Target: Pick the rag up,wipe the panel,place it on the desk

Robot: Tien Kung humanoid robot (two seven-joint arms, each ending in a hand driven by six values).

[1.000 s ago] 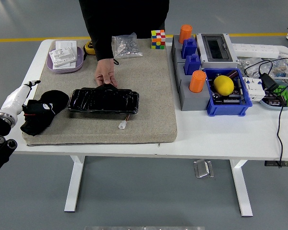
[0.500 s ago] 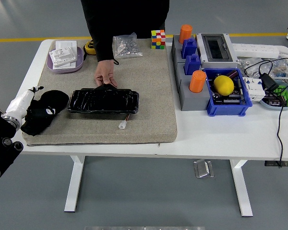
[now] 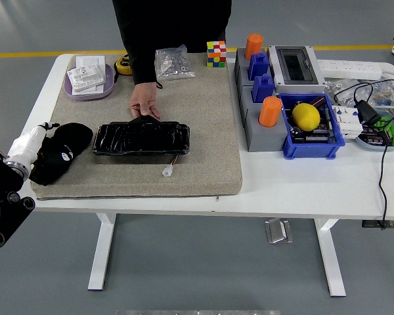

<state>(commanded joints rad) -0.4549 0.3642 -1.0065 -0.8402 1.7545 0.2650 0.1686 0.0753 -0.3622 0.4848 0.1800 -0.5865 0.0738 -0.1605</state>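
Black cloth, the rag (image 3: 60, 157), lies bunched on the left end of the grey mat (image 3: 203, 125), close to the mat's left edge and near the table's (image 3: 295, 190) left side. The robot's left hand (image 3: 43, 149) comes in low from the left and lies on the rag, but I cannot tell if its fingers are curled or loose. Just right of the rag sits the shiny black panel (image 3: 142, 138), long and flat. A person's hand (image 3: 143, 104) rests on the mat at the panel's far edge. A small white plug (image 3: 168, 171) lies in front of the panel. The right end of the mat, beside the panel, is bare, with some room. Farther back are a purple tray (image 3: 85, 90), a clear bag (image 3: 171, 62) and a colour cube (image 3: 216, 53). Grey and blue boxes with a yellow lemon (image 3: 306, 116) crowd the table's right side.
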